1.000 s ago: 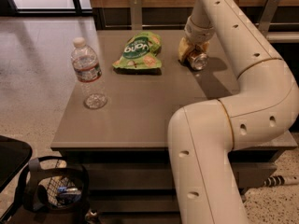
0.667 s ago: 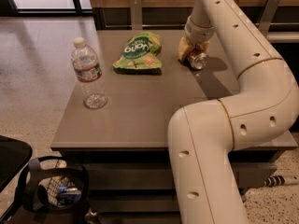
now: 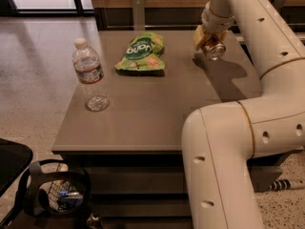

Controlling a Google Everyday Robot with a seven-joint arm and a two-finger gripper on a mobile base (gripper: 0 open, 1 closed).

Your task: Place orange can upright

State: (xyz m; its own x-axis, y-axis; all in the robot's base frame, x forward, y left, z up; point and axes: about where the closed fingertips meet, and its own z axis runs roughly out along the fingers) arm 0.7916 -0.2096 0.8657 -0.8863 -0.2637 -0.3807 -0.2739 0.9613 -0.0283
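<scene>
The orange can is a small brownish can with a shiny silver end facing the camera. It is tilted in my gripper at the far right of the table, just above the tabletop, with its shadow on the surface below. The gripper's yellowish fingers are closed around the can's body. The white arm comes down from the upper right and hides much of the table's right side.
A green snack bag lies at the far middle of the table, left of the can. A clear water bottle stands upright near the left edge. A dark basket sits on the floor at front left.
The gripper with the can has moved a little to the right and upward. The bag and bottle have not moved.
</scene>
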